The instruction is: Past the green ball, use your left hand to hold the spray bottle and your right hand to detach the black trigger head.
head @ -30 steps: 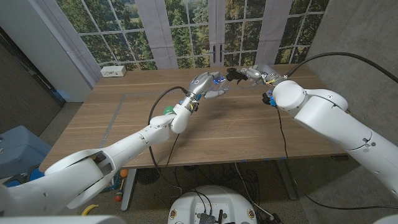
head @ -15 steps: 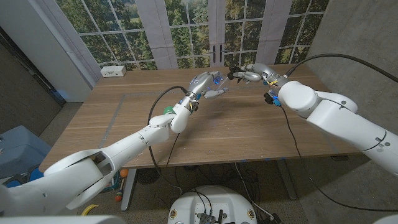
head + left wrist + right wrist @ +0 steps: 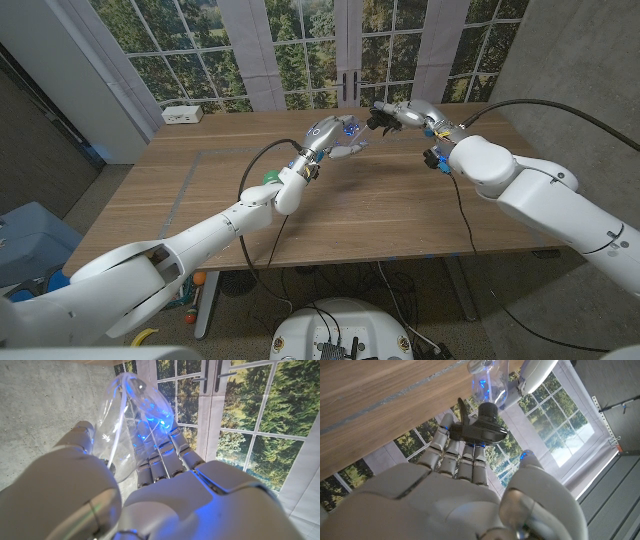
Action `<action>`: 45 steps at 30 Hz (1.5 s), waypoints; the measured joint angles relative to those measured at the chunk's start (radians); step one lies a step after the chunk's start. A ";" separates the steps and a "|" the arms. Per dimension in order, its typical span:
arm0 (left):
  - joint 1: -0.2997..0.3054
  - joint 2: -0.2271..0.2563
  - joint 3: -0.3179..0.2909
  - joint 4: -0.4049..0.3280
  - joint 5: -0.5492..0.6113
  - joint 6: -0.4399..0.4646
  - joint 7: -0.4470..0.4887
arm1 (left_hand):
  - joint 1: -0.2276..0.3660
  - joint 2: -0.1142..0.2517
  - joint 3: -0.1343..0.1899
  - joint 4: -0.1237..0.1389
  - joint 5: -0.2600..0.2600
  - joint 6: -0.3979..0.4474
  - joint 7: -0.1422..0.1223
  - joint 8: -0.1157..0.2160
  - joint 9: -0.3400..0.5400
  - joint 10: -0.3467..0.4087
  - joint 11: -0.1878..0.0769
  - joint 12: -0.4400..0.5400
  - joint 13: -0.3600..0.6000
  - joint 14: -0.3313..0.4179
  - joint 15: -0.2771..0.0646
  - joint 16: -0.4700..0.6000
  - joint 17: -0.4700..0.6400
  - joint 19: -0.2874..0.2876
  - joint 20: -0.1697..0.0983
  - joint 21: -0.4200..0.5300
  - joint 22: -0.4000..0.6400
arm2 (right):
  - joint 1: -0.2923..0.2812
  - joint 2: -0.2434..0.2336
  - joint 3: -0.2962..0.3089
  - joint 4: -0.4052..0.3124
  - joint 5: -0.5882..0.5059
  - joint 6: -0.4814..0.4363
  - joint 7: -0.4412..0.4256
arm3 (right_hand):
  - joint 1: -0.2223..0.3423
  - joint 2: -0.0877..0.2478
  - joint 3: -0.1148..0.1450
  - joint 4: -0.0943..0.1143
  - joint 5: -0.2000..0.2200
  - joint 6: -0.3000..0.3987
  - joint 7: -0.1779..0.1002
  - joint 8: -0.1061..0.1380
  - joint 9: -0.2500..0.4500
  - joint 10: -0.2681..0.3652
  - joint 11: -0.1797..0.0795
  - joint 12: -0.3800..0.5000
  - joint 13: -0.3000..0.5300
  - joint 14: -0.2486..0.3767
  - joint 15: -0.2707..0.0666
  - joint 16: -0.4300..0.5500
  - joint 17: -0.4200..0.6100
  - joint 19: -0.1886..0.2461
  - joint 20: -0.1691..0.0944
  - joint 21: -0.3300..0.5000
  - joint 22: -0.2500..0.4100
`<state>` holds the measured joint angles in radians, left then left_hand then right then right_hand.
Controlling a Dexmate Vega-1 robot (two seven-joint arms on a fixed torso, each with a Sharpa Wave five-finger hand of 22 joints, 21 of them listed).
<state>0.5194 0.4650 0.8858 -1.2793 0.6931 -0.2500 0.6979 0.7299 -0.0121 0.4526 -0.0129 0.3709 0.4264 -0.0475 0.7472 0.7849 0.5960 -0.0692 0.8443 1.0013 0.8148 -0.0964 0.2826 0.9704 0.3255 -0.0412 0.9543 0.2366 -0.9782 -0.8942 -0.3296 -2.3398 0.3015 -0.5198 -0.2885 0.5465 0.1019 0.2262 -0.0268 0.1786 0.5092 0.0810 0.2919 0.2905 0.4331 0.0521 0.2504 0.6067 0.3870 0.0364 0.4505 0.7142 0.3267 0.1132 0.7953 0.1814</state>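
Observation:
Above the far middle of the table my left hand (image 3: pixel 333 136) grips the clear spray bottle (image 3: pixel 346 129), which glows blue. The bottle (image 3: pixel 131 415) lies across that hand's fingers (image 3: pixel 165 457). To its right my right hand's fingers touch the black trigger head (image 3: pixel 379 118), which is joined to the bottle's neck. The trigger head (image 3: pixel 479 430) sits against that hand's fingers (image 3: pixel 455 457), its round collar facing the bottle (image 3: pixel 488 381). The green ball (image 3: pixel 268 177) lies on the table, partly hidden behind my left forearm.
A white box (image 3: pixel 182 114) sits at the table's (image 3: pixel 380 215) back left corner. A grey strip (image 3: pixel 183 192) runs across the left part of the tabletop. A black cable (image 3: pixel 456 205) hangs from my right arm over the table. Windows stand behind.
My right hand has moved and turned at the trigger head, which is still on the bottle, and the right arm has swung outward. The left hand and bottle have stayed put.

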 measured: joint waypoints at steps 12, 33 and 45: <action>0.004 0.003 -0.002 -0.005 -0.003 -0.001 0.001 | 0.000 0.000 0.000 0.000 0.000 0.000 0.000 -0.003 0.006 0.000 0.000 0.000 0.088 0.007 -0.004 0.000 0.005 -0.009 0.002 0.008 -0.009 | 0.013 -0.058 0.016 0.065 0.013 0.118 0.079 | 0.313 0.041 0.126 -0.163 0.066 -0.233 -0.178 -0.097 -0.026 -0.268 -0.091 -0.055 -0.009 -0.238 -0.053 -0.068 0.028 -0.174 -0.059 -0.060 0.003; 0.014 0.008 -0.014 -0.021 -0.015 -0.010 -0.008 | 0.000 0.000 0.000 0.000 0.000 0.000 0.000 0.001 0.003 -0.009 0.006 0.000 0.093 0.007 -0.004 -0.009 0.009 -0.009 0.002 0.023 -0.018 | 0.061 -0.120 -0.014 0.139 -0.017 0.282 0.253 | 0.639 0.031 0.170 -0.141 0.088 0.143 -0.275 0.084 0.047 -0.191 -0.195 0.009 -0.023 -0.173 -0.074 -0.029 0.027 -0.149 -0.115 -0.028 0.003; 0.022 0.012 -0.020 -0.033 -0.016 -0.010 -0.011 | 0.000 0.000 0.006 -0.006 -0.001 0.000 -0.001 0.001 0.000 -0.007 0.007 0.000 0.105 0.007 -0.004 -0.012 0.014 -0.013 -0.002 0.033 -0.023 | 0.051 -0.114 -0.010 0.146 -0.016 0.347 0.255 | 0.337 -0.032 -0.022 -0.018 -0.001 0.314 -0.066 0.234 0.168 -0.135 -0.082 0.031 -0.012 -0.175 -0.075 -0.014 0.025 -0.145 -0.074 -0.026 -0.001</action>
<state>0.5414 0.4775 0.8663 -1.3123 0.6768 -0.2604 0.6869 0.7299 -0.0120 0.4585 -0.0187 0.3704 0.4269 -0.0482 0.7479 0.7845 0.5887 -0.0618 0.8443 1.1068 0.8219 -0.0999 0.2709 0.9840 0.3128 -0.0430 0.9877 0.2136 -0.9269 -1.0085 -0.3394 -2.1934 0.2859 -0.1729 -0.0336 0.8835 0.0704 0.2046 -0.0447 0.1773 0.8236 0.0150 0.5254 0.4587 0.2976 -0.0302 0.2815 0.5944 0.2118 -0.0386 0.4365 0.7387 0.1818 0.0396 0.7697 0.1805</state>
